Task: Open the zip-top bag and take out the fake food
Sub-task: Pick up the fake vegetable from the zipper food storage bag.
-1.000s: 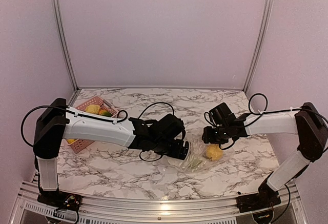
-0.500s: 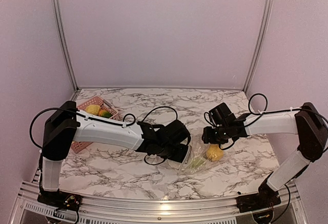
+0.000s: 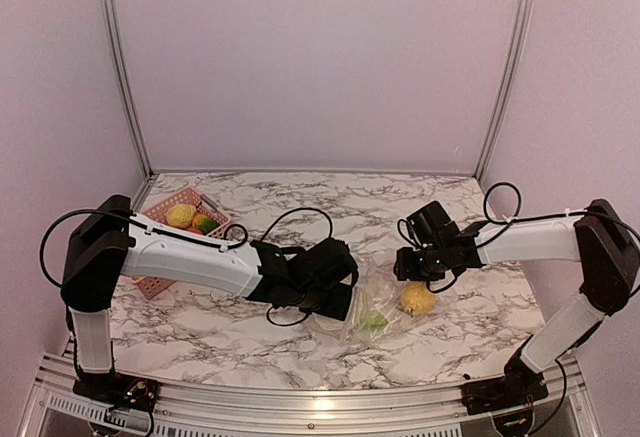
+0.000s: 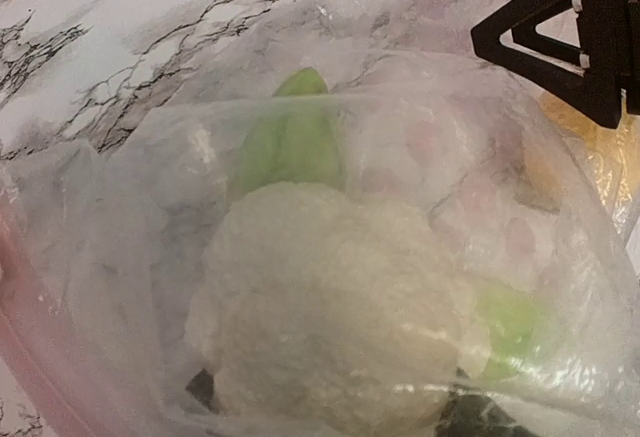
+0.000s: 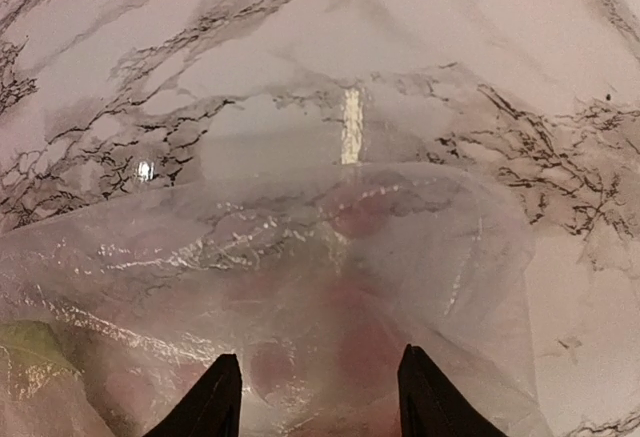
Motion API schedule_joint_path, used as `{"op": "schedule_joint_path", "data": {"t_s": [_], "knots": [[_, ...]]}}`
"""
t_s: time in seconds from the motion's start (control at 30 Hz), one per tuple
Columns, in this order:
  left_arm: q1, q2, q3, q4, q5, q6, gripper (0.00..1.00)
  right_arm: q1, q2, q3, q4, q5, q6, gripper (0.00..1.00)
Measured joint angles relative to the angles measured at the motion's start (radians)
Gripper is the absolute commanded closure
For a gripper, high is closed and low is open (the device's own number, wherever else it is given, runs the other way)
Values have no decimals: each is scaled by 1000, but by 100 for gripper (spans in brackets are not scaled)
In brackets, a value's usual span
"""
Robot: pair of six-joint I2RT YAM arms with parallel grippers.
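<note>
While the bag (image 3: 372, 309) lies on the table (image 3: 200, 337) between the arms, food (image 3: 417, 298) inside, the left fingers (image 4: 590, 47) sit close against it, grip unclear. The right fingers (image 5: 215, 402) stand apart on the plastic; clamped or not, I cannot tell

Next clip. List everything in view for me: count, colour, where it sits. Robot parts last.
zip-top bag: one, clear, on the table between the two grippers.
fake food, in the bag: at least two pieces; whitish bumpy piece with green leaves, yellow lemon; pinkish shapes too blurred to count.
basket: one, pink, far left of the table, partly under the left arm.
basket pieces: a yellow one, an orange one and a green one; any others hidden.
table: one, white marble with dark veins.
left gripper: black, at the bag's left side; fingers hidden.
right gripper: black, fingers apart over the bag's right side; grip unclear.
</note>
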Motion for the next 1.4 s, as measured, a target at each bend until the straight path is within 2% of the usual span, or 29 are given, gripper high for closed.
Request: {"op": "schedule_joint_path", "data": {"t_s": [0.63, 0.93, 1.4], "knots": [[0, -182, -148, 23, -40, -8, 32, 0, 25, 0, 2, -1, 0, 49], [0, -188, -146, 17, -36, -7, 32, 0, 29, 0, 2, -1, 0, 49], [0, -187, -16, -147, -80, 61, 32, 10, 40, 0, 5, 4, 0, 49]]}}
